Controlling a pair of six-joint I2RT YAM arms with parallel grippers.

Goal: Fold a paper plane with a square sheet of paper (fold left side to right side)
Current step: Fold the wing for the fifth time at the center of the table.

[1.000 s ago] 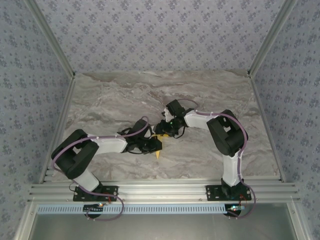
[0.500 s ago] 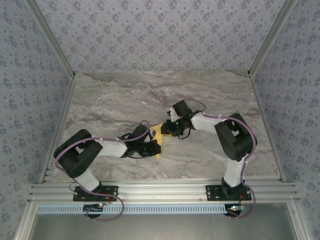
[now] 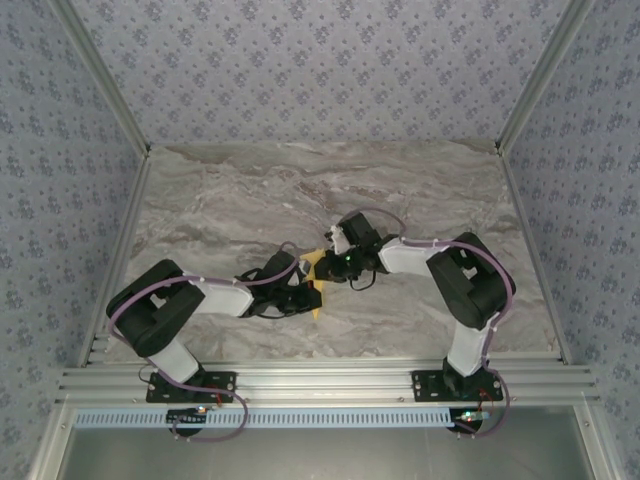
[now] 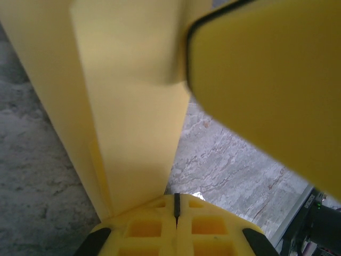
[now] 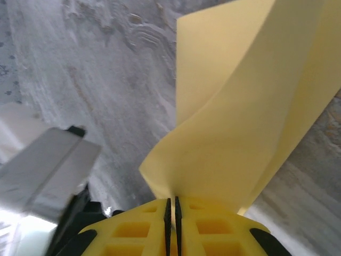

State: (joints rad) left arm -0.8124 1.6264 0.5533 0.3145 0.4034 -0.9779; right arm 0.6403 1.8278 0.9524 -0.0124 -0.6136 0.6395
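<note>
Paper plane (image 3: 316, 272): yellow, part-folded, pointed end toward the arm bases.

Top view. Caught between the two grippers, which meet nose to nose over the middle of the marble table (image 3: 250, 200). Left gripper (image 3: 308, 290) on the near-left side of the paper, right gripper (image 3: 330, 262) on the far-right side. Lower tip poking out just past the left fingers. Cannot tell whether any part touches the table.

Left wrist view. Left gripper (image 4: 176, 205) clenched, pads pressed together with only a dark seam between. Paper plane (image 4: 133, 106) rising straight up from the pads as a long creased panel, grasped at its bottom edge. Blurred yellow block with a dark rim (image 4: 277, 96) up and to the right of the fingers, very close to the lens; probably the other gripper's finger, too blurred to be sure.

Right wrist view. Right gripper (image 5: 171, 205) narrowed to a small gap, not yet nipping the paper plane (image 5: 234, 122) at a lower corner. Sheet curling up and away ahead of the fingertips, one flap standing loose. Grey blurred shape (image 5: 42, 170) to the left of the fingers, not identifiable.

Step in hand, by judgement: mid-fold, a side flap lifted for carrying across the centre crease. Next move likely calls for a firm anchor from the left grip, an arc of the corner at the right gripper over to the opposite edge, edges matched, then a press down on the table to set the crease. Risk: paper slipping or buckling between a tight left pinch and a part-open right gripper.
</note>
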